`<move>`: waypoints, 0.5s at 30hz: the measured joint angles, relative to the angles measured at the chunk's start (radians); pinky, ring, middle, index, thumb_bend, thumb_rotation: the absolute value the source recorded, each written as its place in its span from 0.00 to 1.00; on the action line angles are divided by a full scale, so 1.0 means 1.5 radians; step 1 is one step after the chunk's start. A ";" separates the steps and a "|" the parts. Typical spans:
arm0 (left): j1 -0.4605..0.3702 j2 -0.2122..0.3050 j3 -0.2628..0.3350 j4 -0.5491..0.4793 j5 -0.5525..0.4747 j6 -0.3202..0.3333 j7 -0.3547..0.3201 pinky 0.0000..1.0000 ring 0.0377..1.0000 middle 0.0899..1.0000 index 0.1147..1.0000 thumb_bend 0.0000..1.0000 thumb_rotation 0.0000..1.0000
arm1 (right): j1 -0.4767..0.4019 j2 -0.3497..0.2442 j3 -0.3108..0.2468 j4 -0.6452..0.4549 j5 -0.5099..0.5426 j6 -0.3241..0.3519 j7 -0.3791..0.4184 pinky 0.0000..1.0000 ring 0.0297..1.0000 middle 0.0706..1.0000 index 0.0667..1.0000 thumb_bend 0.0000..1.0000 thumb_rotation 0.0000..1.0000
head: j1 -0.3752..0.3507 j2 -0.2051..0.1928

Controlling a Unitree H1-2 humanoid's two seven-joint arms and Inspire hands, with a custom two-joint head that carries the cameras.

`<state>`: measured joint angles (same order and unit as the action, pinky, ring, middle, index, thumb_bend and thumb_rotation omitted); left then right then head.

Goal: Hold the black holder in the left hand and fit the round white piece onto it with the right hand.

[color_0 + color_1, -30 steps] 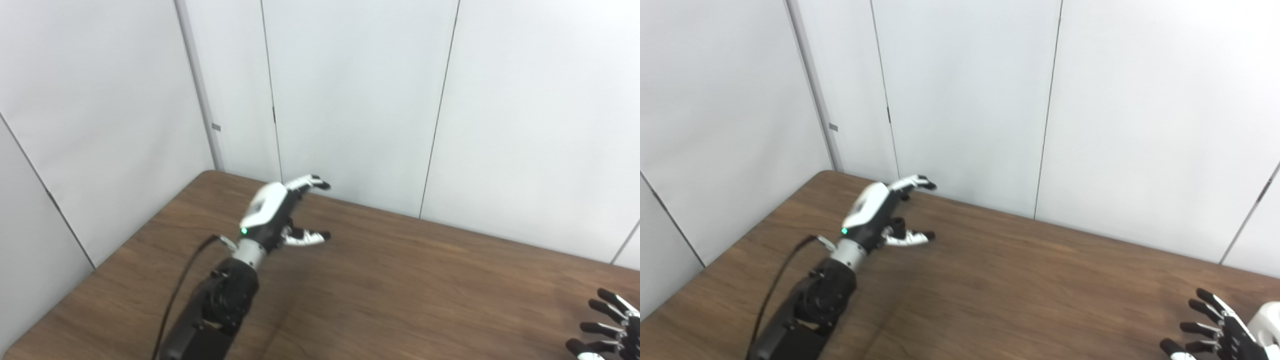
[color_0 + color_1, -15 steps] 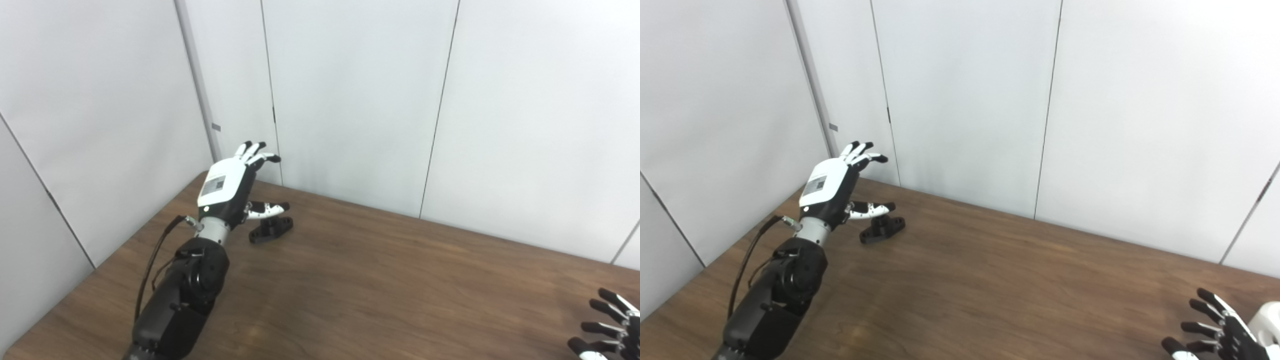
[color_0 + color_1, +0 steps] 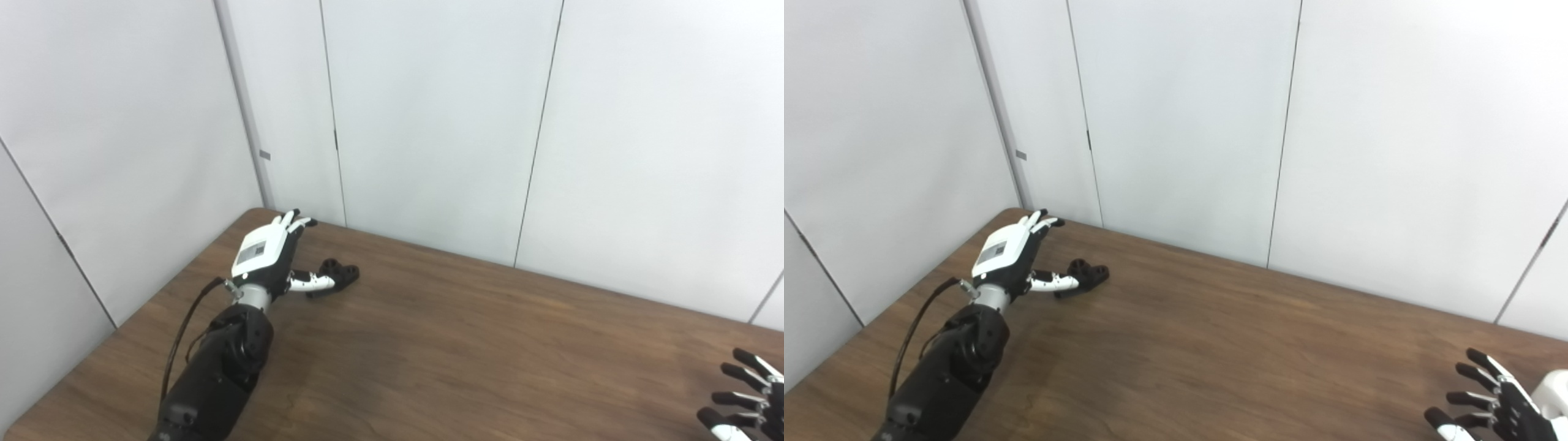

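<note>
The black holder (image 3: 335, 277) lies on the brown table (image 3: 465, 343) near its far left corner. My left hand (image 3: 269, 254) is open just left of it, back of the hand up, fingers stretched toward the wall, thumb reaching over the holder's near end. My right hand (image 3: 1494, 407) hovers open at the bottom right corner, fingers spread. The round white piece shows partly at the right edge of the right eye view.
White wall panels (image 3: 429, 122) close off the table's far and left sides. The left forearm and its cable (image 3: 184, 331) lie along the table's left part.
The left hand swung left off the holder, uncovering it, then dropped lower beside it with the thumb over it. The right hand has stayed put.
</note>
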<state>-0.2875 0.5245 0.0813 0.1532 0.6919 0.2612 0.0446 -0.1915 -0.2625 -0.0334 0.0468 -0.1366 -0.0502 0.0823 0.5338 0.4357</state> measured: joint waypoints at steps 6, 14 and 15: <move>-0.001 0.001 -0.013 0.049 0.001 0.024 0.002 1.00 1.00 1.00 0.88 0.96 0.52 | 0.000 0.000 0.000 -0.001 0.000 0.002 0.000 0.52 0.65 0.80 0.86 0.54 0.42 | -0.002 0.003; -0.004 0.009 -0.025 0.094 0.001 0.044 0.003 1.00 1.00 1.00 0.88 0.98 0.53 | 0.001 0.000 -0.002 -0.004 0.000 0.002 0.000 0.49 0.64 0.80 0.85 0.54 0.43 | -0.003 0.006; -0.004 0.010 -0.026 0.098 0.001 0.045 0.004 1.00 1.00 1.00 0.88 0.98 0.53 | 0.001 0.000 -0.002 -0.004 0.000 0.002 0.000 0.49 0.64 0.80 0.85 0.54 0.43 | -0.003 0.006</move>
<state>-0.2937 0.5396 0.0425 0.2999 0.6930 0.3286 0.0510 -0.1901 -0.2629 -0.0368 0.0402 -0.1362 -0.0471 0.0824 0.5292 0.4449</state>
